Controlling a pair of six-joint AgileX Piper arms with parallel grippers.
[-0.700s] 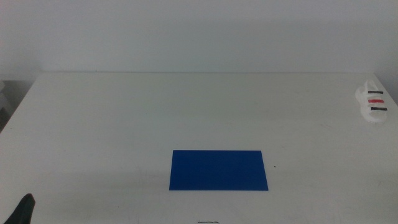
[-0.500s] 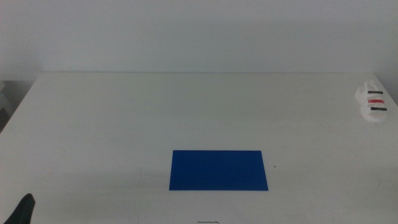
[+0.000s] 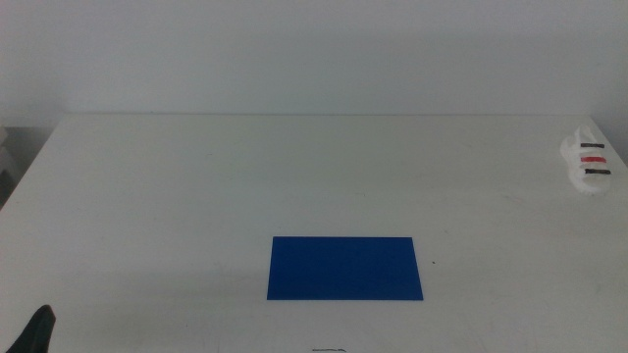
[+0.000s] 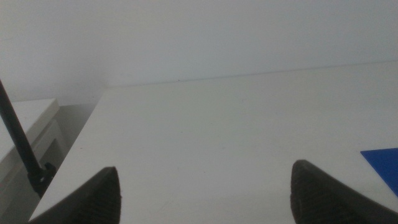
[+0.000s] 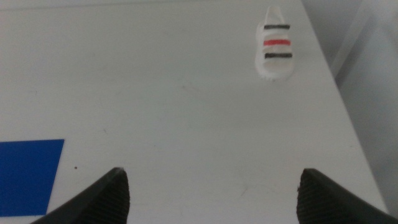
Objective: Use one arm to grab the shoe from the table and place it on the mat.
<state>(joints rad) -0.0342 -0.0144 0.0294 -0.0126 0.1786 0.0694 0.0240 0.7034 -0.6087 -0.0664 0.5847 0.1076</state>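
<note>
The shoe [image 3: 589,161], a small white sandal with two black straps and a red one, lies at the table's far right edge; it also shows in the right wrist view [image 5: 274,50]. The dark-blue mat [image 3: 344,268] lies flat at the front middle; corners of it show in the right wrist view [image 5: 28,174] and the left wrist view [image 4: 384,163]. My right gripper [image 5: 211,193] is open and empty, well short of the shoe, out of the middle view. My left gripper [image 4: 205,193] is open and empty, with its tip at the bottom left of the middle view [image 3: 37,331].
The white table [image 3: 245,176] ends close beside the shoe on the right. A black pole [image 4: 22,146] and a white cabinet stand off the table's left side.
</note>
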